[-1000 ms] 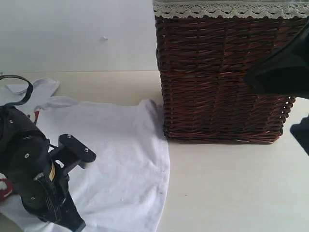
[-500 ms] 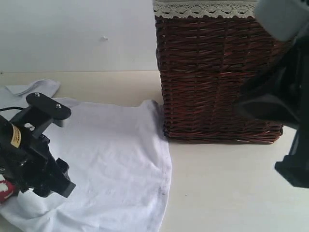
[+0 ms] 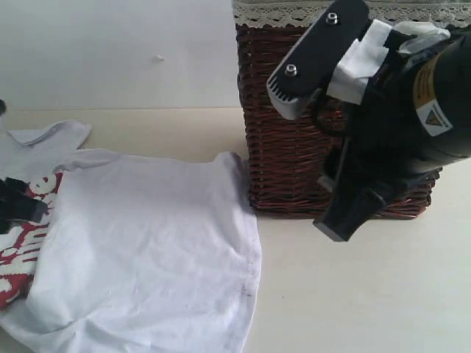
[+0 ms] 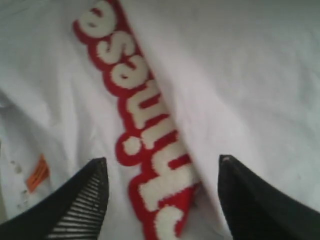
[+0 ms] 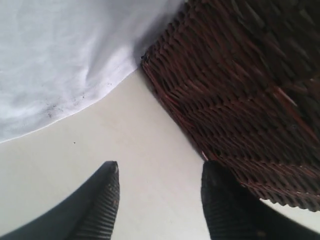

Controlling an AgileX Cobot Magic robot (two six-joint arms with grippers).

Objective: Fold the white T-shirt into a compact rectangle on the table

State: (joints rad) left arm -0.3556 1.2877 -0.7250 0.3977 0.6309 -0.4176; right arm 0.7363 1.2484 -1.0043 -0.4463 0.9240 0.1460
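Low overview; wrist close-ups above T-shirt (image 4: 250, 75), basket (image 5: 240, 75)

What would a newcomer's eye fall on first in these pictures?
The dark brown wicker basket stands at the back of the table, right of middle in the exterior view. Left of it lies the white T-shirt, partly folded, with red letters peeking out at its left edge. The black right arm looms large before the basket.
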